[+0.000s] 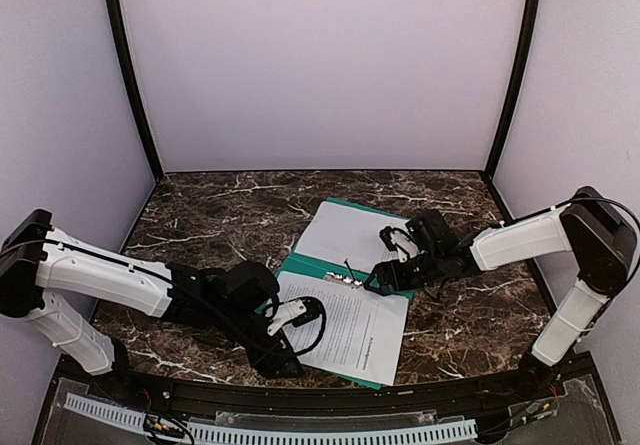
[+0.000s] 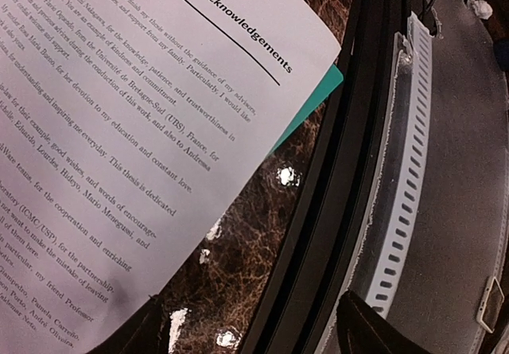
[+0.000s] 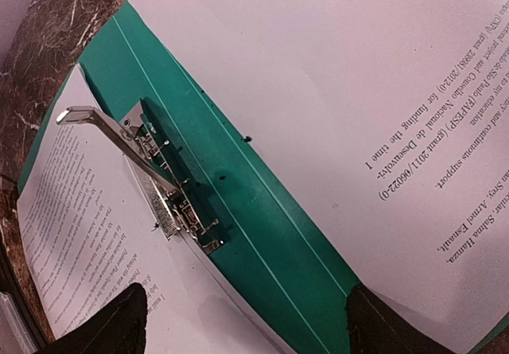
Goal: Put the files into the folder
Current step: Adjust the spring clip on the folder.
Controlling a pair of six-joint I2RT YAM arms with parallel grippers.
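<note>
Files [image 1: 355, 330] lie on both halves of the open folder [image 1: 300, 265]; left fingers [image 2: 374, 330] and right fingers [image 3: 103, 326] are both spread apart.

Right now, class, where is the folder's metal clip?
In the top view the metal clip sits mid-table on the open green folder, between the far sheet and the near sheet, just left of the right gripper.

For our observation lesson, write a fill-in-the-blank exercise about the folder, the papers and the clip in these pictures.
1. The folder on the table lies ____, not shut.
2. The near sheet is headed ____.
3. The metal clip sits between ____ sheets.
Missing words: open; Acknowledgements; two.
</note>
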